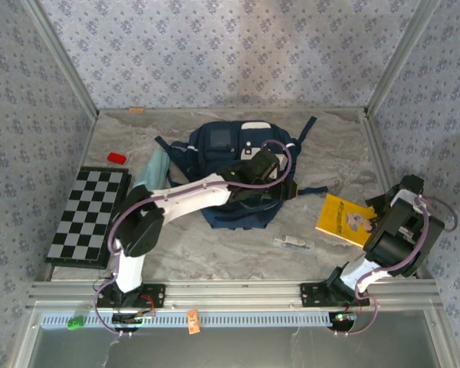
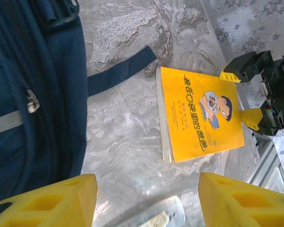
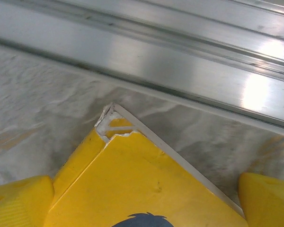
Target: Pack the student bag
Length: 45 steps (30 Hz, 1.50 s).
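Observation:
The student bag [image 1: 230,165] is a navy backpack lying at mid-table; its dark side and a strap [image 2: 118,75] fill the left of the left wrist view. My left gripper [image 1: 282,190] hovers over the bag's right edge, and in its own view [image 2: 146,201] it is open with nothing between its yellow fingers. A yellow book [image 1: 345,218] with a cartoon cover lies flat to the right of the bag [image 2: 38,94]. My right gripper [image 1: 377,208] is low at the book's right corner, open, its fingers [image 3: 267,198] flanking that torn corner [image 3: 132,165] without closing on it.
A clear plastic packet [image 1: 293,242] lies on the table below my left gripper. A chessboard [image 1: 88,215], a small red object [image 1: 116,158] and a pale teal item [image 1: 152,170] sit at the left. An aluminium rail [image 3: 180,61] runs close behind the book's corner.

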{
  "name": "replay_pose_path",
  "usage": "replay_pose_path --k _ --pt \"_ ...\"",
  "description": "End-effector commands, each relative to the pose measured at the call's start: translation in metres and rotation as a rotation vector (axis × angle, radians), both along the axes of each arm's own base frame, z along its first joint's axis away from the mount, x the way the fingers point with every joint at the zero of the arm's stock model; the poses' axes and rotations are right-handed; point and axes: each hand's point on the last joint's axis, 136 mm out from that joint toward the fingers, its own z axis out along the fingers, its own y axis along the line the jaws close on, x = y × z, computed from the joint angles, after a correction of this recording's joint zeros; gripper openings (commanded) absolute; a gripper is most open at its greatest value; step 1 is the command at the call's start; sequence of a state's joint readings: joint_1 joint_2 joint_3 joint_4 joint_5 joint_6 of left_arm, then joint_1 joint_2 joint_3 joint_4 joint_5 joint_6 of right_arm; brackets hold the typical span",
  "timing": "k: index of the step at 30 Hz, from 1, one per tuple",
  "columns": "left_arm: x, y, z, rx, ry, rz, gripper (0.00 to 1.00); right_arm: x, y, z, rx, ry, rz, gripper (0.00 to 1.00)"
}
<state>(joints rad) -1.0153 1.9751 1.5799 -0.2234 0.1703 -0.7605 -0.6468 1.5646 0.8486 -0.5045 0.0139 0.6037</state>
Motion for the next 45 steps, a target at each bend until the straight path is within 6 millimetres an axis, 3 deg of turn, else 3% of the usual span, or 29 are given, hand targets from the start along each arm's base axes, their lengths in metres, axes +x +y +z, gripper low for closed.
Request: replay_pose_path --k 1,5,9,15,19,23,25,29,33,36,43,45 --pt "-0.003 -0.028 -0.008 -0.025 0.043 0.026 0.58 0.048 0.021 0.005 0.061 -0.119 0.155 1.0" --pt "-0.009 -0.049 -0.033 0.017 0.063 0.045 0.57 0.082 0.041 0.009 0.107 -0.166 0.278 1.0" --pt "-0.015 -0.06 -0.056 0.057 0.108 0.067 0.57 0.101 0.055 0.022 0.116 -0.201 0.356 1.0" --pt "-0.027 -0.074 -0.073 0.085 0.147 0.087 0.57 0.101 0.055 0.042 0.123 -0.239 0.341 1.0" --pt "-0.033 -0.081 -0.07 0.077 0.149 0.079 0.57 0.087 0.051 0.058 0.097 -0.237 0.293 1.0" --pt "-0.019 -0.069 -0.06 0.124 0.058 0.107 0.57 0.059 0.058 0.066 0.114 -0.248 0.218 1.0" --pt "-0.011 -0.075 -0.044 0.103 0.022 0.073 0.57 0.048 0.064 0.069 0.109 -0.251 0.209 1.0" --pt "0.005 -0.076 -0.054 0.169 -0.002 0.053 0.58 0.014 0.088 0.06 0.146 -0.199 0.206 1.0" --pt "0.017 -0.082 -0.066 0.188 0.005 0.041 0.58 -0.008 0.1 0.051 0.155 -0.19 0.194 1.0" --pt "0.024 -0.087 -0.074 0.19 0.007 0.042 0.58 -0.016 0.111 0.043 0.208 -0.201 0.196 1.0" --pt "0.041 -0.101 -0.088 0.175 -0.006 0.049 0.6 -0.015 0.131 0.024 0.319 -0.23 0.189 1.0" --pt "0.042 -0.104 -0.094 0.172 0.0 0.046 0.61 -0.007 0.131 0.024 0.324 -0.265 0.2 1.0"
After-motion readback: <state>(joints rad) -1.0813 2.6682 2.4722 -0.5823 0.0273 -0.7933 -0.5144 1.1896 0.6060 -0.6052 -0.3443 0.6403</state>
